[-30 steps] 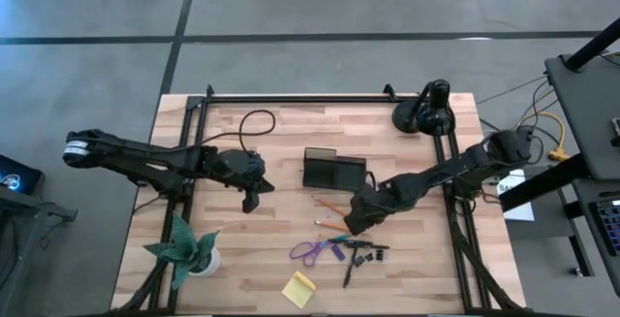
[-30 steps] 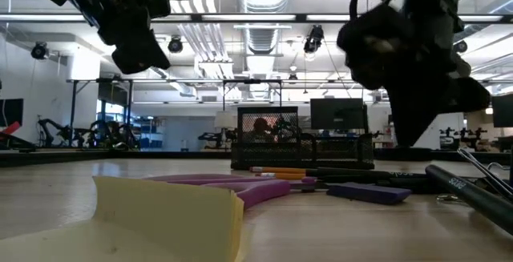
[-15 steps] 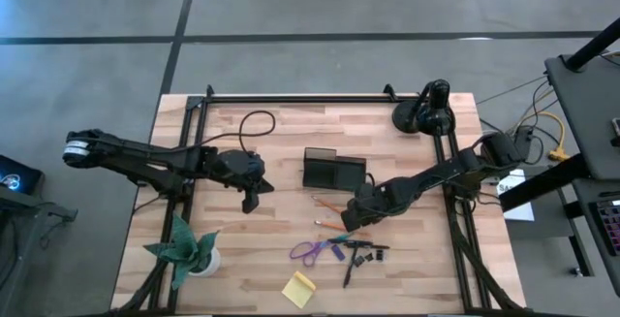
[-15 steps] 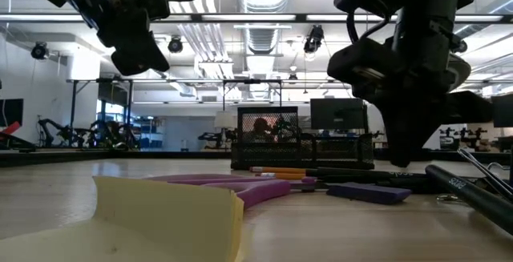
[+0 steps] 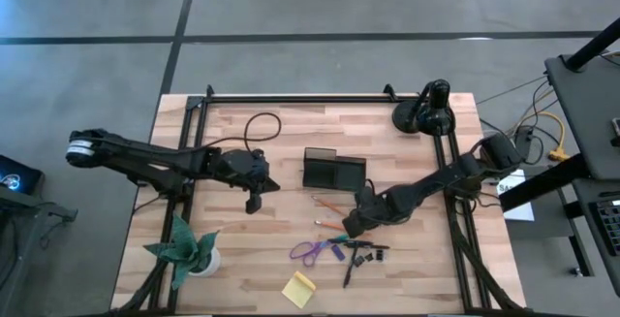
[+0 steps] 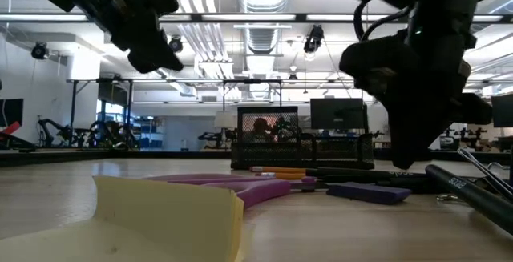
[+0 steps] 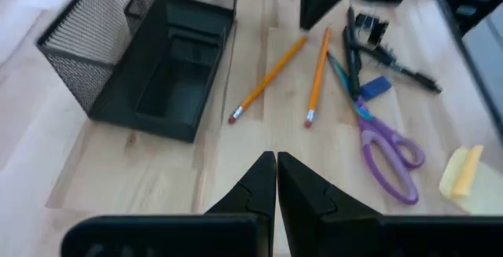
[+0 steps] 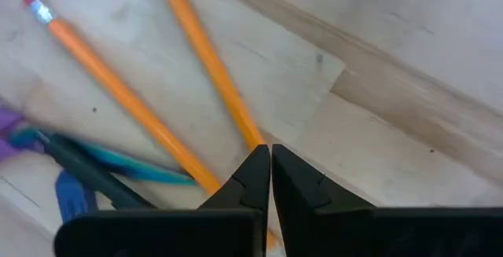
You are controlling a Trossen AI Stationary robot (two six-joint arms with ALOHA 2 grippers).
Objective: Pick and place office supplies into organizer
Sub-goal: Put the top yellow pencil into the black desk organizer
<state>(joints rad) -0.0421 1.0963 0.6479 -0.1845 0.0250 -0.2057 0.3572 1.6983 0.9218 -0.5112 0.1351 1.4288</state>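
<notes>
Lowered right end effector point(image 8: 269, 170) | closed, empty | over two pencils point(image 8: 126, 100) | left end effector point(image 7: 276, 180) closed

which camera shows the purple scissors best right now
The left wrist view: the scissors lie whole and unobstructed, handles and blades both visible. The high view shows them small on the table. The low view shows only the handles edge-on. The right wrist view catches a purple sliver at its edge and the teal blades, partly under a pen.

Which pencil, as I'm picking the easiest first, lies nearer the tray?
The pencil lying beside the mesh tray; the other pencil lies farther off, by the scissors.
</notes>
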